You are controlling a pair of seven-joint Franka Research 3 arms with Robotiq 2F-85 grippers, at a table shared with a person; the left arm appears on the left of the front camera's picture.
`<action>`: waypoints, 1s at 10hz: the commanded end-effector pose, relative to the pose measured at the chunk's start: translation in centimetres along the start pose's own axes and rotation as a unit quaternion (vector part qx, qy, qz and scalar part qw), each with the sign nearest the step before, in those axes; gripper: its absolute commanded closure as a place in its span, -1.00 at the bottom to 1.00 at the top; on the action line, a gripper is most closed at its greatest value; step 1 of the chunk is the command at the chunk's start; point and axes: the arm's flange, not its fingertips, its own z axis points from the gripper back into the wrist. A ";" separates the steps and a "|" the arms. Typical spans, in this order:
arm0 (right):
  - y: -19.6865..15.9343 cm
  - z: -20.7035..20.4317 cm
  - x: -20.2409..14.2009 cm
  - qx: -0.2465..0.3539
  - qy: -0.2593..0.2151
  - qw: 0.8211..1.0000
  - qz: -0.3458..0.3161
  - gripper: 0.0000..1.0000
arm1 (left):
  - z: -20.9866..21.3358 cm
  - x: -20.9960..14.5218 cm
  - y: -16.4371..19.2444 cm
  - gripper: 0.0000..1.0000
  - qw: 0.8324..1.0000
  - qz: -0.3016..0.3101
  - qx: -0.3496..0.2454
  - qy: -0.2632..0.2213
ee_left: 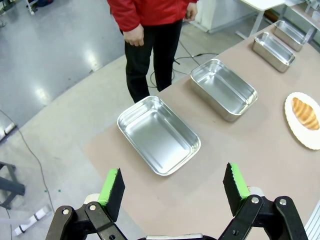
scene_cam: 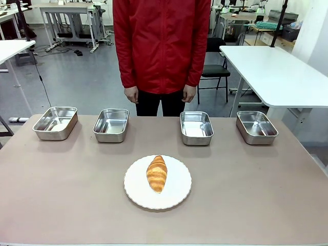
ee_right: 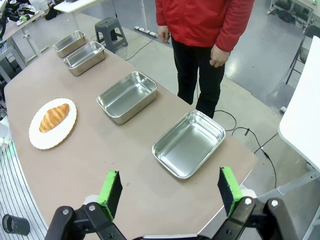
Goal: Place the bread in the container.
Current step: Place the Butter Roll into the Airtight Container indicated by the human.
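Croissant (scene_cam: 157, 173) lies lengthwise on a round white plate (scene_cam: 134, 193) at the near middle of the table (scene_cam: 266, 195), apart from every pan. This central placing probably leaves it within reach of either arm. Four alike stainless-steel pans (scene_cam: 111, 124) stand empty in a row along the far edge, and nothing marks which one is meant. The person (scene_cam: 161, 46) stands behind them with both hands hanging clear of the table.

The front view gives the full layout. The left wrist view adds the left gripper (ee_left: 173, 185), its green pads spread wide and empty, above the table's corner near the far-left pan (ee_left: 159, 136). The right wrist view adds the right gripper (ee_right: 169, 187), likewise agape and empty, near the far-right pan (ee_right: 189, 144).
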 end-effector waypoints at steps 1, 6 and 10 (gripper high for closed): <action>0.0 0.1 0.1 0.001 -0.003 1.000 0.001 -1.00 | 0.0 0.1 -0.1 -1.00 1.000 0.005 -0.002 -0.010; 0.0 0.1 0.1 0.001 -0.003 1.000 0.001 -1.00 | 0.0 0.1 -0.1 -1.00 1.000 0.005 -0.002 -0.010; 0.0 0.1 0.1 0.001 -0.003 1.000 0.001 -1.00 | 0.0 0.1 -0.1 -1.00 1.000 0.005 -0.002 -0.010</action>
